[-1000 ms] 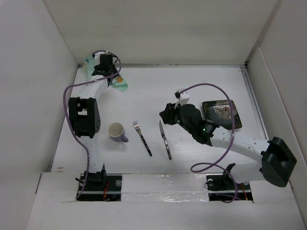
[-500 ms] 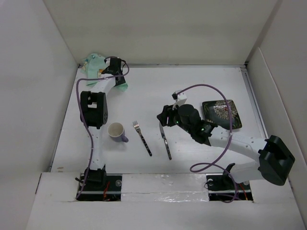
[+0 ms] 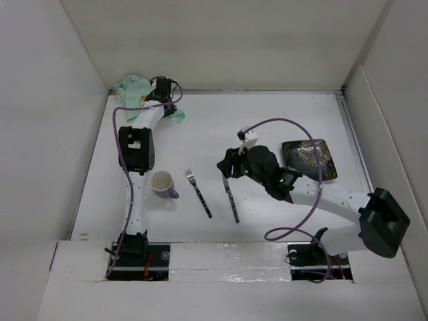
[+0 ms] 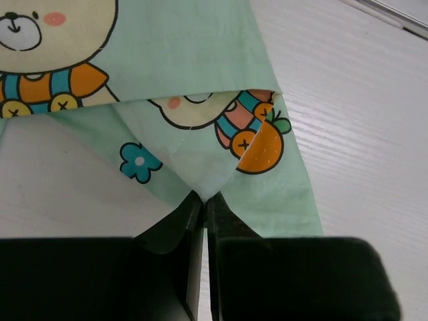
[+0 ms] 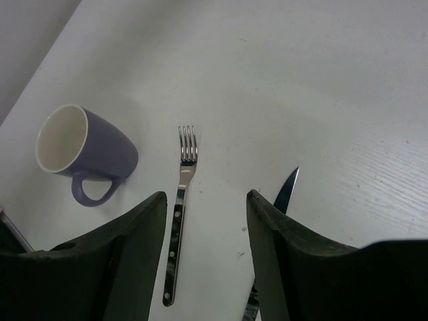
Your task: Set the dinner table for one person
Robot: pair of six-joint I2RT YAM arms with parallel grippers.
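Observation:
The dinner table (image 3: 267, 120) is a white surface with white walls around it. At its far left corner lies a mint-green cartoon-print cloth (image 3: 130, 85). My left gripper (image 3: 162, 90) is down on it, and in the left wrist view the gripper (image 4: 204, 200) is shut on a folded corner of the cloth (image 4: 187, 80). My right gripper (image 3: 226, 167) hovers open over the table's middle. In the right wrist view the gripper (image 5: 206, 200) has bare table between its fingers, with the fork (image 5: 180, 207) to the left and the knife (image 5: 286, 189) tip to the right.
A purple mug (image 3: 161, 182) with a white inside stands upright left of the fork (image 3: 198, 192) and knife (image 3: 231, 197). A dark patterned square plate (image 3: 309, 159) sits at the right, behind the right arm. White wall panels stand close behind the cloth.
The left gripper shifted right along the far wall over the cloth and closed on its fold. The right gripper drifted slightly left, staying open.

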